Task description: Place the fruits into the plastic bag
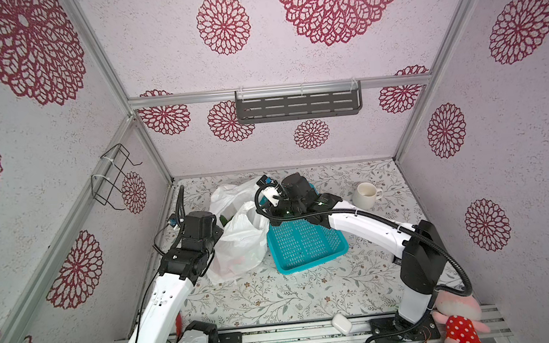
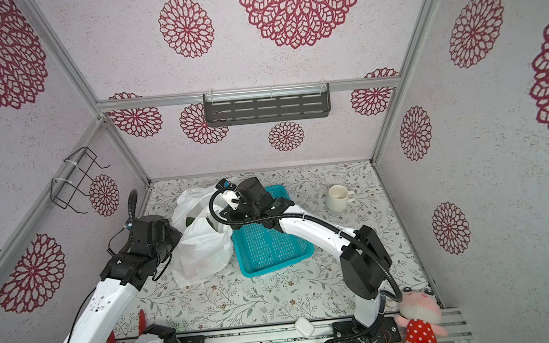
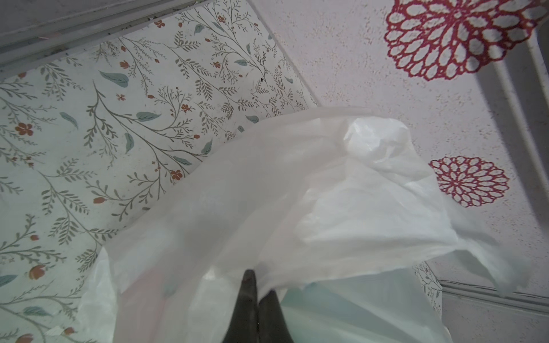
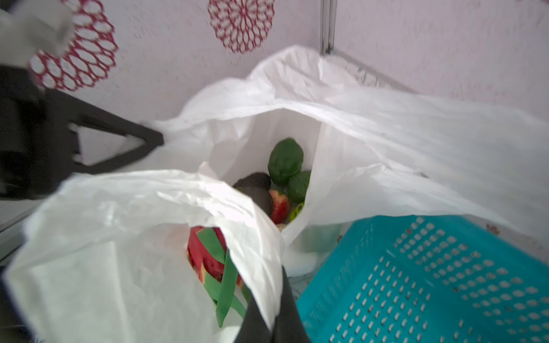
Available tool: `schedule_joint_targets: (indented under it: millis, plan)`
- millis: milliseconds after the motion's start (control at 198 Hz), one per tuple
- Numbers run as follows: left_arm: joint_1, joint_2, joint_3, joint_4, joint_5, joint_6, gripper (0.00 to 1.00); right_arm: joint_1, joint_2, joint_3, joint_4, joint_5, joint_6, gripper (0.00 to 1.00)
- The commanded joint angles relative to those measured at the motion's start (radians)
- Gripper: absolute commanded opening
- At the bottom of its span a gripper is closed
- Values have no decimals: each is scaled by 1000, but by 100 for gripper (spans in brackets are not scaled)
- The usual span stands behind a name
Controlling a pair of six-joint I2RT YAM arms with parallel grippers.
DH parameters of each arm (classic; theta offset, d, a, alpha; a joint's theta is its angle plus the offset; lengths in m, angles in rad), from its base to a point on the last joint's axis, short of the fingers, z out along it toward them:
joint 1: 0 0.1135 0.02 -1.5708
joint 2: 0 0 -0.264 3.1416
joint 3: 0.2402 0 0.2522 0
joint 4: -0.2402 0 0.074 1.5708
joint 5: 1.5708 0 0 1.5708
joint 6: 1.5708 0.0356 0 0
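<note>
No legible text, label or number

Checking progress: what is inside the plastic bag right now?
Visible in the plastic bag: knobbly green fruit, smaller green fruit, dark fruit, red fruit, leafy red piece. Bag folds hide anything deeper.

White arm shells (image 1: 366, 225), black joints (image 1: 418, 261), ribbed black cables (image 1: 180, 202)
</note>
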Motion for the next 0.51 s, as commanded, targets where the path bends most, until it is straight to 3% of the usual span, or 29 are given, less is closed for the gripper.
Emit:
schedule_joint_targets:
  millis: [0,288,500]
  plan:
    - [25,22,53,11,2,42,0,2,-101,40,142,14,-13,0]
    - [46,88,101,69,90,101,0,2,-214,-60,289,134,-13,0]
    - [45,87,77,185,180,118,0,-7,-215,-96,239,275,-4,0]
